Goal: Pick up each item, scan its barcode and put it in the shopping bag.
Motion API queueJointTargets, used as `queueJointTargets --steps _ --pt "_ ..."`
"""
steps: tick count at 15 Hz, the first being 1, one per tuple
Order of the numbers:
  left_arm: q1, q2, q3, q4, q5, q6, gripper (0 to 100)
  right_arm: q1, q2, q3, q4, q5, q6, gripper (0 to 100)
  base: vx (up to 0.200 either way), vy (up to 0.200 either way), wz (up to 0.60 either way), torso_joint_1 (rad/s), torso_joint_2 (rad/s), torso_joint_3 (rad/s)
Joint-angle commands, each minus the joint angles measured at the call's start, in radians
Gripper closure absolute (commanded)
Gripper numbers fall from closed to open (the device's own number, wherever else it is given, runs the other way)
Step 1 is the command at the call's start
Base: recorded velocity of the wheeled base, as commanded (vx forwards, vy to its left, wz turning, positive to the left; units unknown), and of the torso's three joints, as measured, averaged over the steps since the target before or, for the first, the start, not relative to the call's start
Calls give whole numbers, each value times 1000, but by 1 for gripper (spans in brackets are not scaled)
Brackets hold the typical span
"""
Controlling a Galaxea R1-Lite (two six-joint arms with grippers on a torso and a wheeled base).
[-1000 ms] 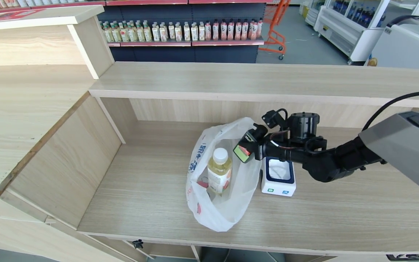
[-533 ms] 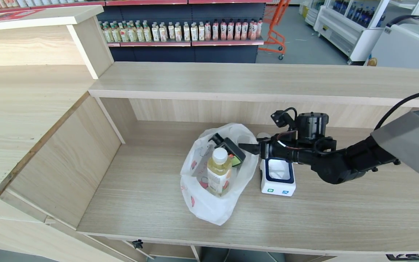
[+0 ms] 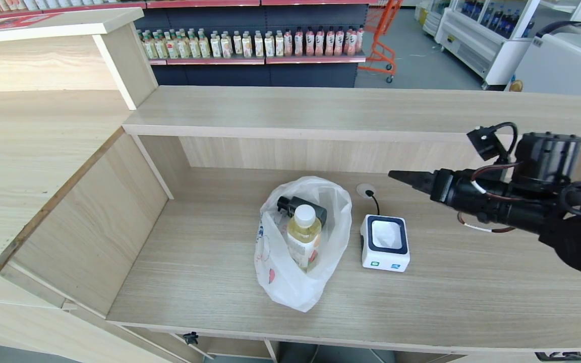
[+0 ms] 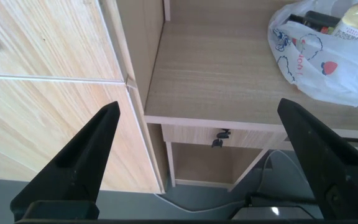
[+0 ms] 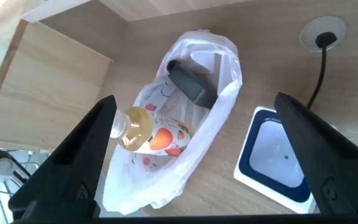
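A white plastic shopping bag (image 3: 290,287) stood open near the middle of the wooden worktop (image 3: 472,302). Inside it, a bottle (image 3: 304,237) of pale yellow drink stood upright, cap up. A dark flat item (image 3: 303,207) lay tilted just behind the bottle on the far side, its long axis running roughly left to right. A small white barcode scanner (image 3: 385,244) sat just to the right of the bag, window facing up, with its cable running to a grommet (image 3: 365,190) farther back.

My right jaws hung above the worktop, right of the scanner and well apart from the bag, pointing left. They were spread wide and held nothing. From those jaws the bag lay to the left and lower down, with the scanner between.

My left jaws, also spread wide and empty, hung off the near left edge of the worktop, the bag well off to their far right. I judged the right arm the nearer one for any further reach to the bag.
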Motion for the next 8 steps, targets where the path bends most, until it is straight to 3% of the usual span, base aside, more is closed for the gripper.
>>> queueJointTargets --steps 1,2,3,5,6,8 --pt "0 2 0 0 0 0 0 -69 -302 144 10 -2 -28 0 0 0 0 0 0 0" --pt "0 2 0 0 0 0 0 -95 -360 165 36 -5 -57 0 0 0 0 0 0 0" --pt "0 2 0 0 0 0 0 -166 -518 231 158 -13 -186 0 0 0 0 0 0 0" --pt "0 2 0 0 0 0 0 -194 -691 352 287 -119 -328 0 0 0 0 0 0 0" --pt "0 2 0 0 0 0 0 -194 -868 490 355 -324 -341 0 0 0 0 0 0 0" --pt "0 2 0 0 0 0 0 -192 -1107 622 517 -482 -348 0 0 0 0 0 0 0"
